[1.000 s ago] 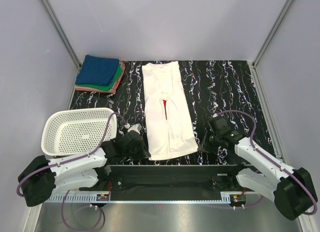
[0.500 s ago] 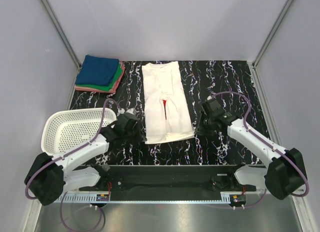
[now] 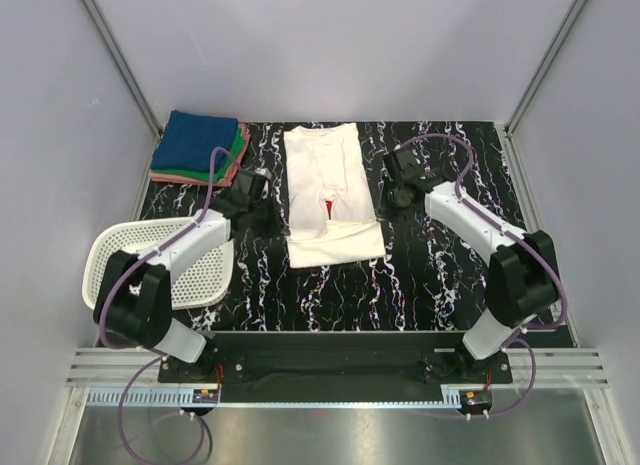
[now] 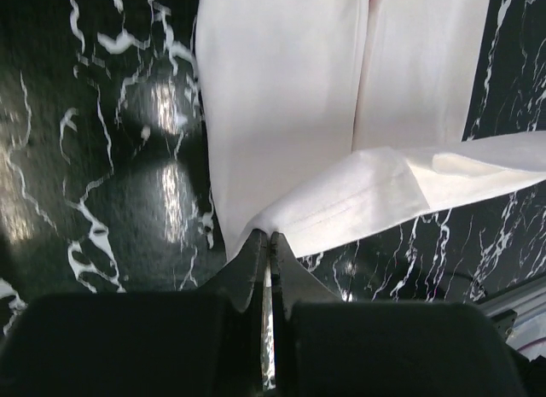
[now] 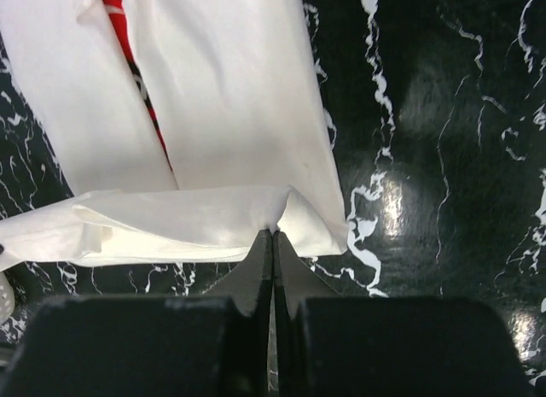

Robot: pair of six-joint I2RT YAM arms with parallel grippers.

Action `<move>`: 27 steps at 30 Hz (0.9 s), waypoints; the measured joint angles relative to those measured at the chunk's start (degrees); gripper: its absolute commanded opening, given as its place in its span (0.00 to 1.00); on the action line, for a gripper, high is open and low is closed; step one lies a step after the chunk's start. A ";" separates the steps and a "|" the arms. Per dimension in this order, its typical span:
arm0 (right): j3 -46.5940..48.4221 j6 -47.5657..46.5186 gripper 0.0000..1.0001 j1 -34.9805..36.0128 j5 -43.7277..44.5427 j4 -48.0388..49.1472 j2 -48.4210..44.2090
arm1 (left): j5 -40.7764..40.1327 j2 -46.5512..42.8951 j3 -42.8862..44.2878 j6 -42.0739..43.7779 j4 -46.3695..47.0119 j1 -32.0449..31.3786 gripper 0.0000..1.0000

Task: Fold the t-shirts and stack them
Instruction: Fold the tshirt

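White cloth sat pinched between black fingertips on both sides: the left gripper (image 4: 268, 243) and the right gripper (image 5: 273, 239) each clamped a hem corner of the white t-shirt (image 3: 325, 200), its lower end doubled back over itself. Beyond the left arm, the folded blue, green and pink shirts (image 3: 200, 147) lay stacked at the table's (image 3: 440, 275) far left corner.

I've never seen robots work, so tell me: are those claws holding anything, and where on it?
Both pinch the white shirt by its hem: the left gripper at one corner, the right gripper at the other.
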 measured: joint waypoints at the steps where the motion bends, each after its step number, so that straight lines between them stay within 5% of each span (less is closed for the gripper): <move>1: 1.38 -0.42 0.00 -0.74 -0.09 -0.07 1.44 | 0.81 1.77 1.75 0.63 -0.11 0.94 0.00; 27: 30.71 -8.90 0.00 -8.02 -4.15 -1.44 28.70 | 9.31 32.20 33.16 7.17 -5.99 10.49 0.00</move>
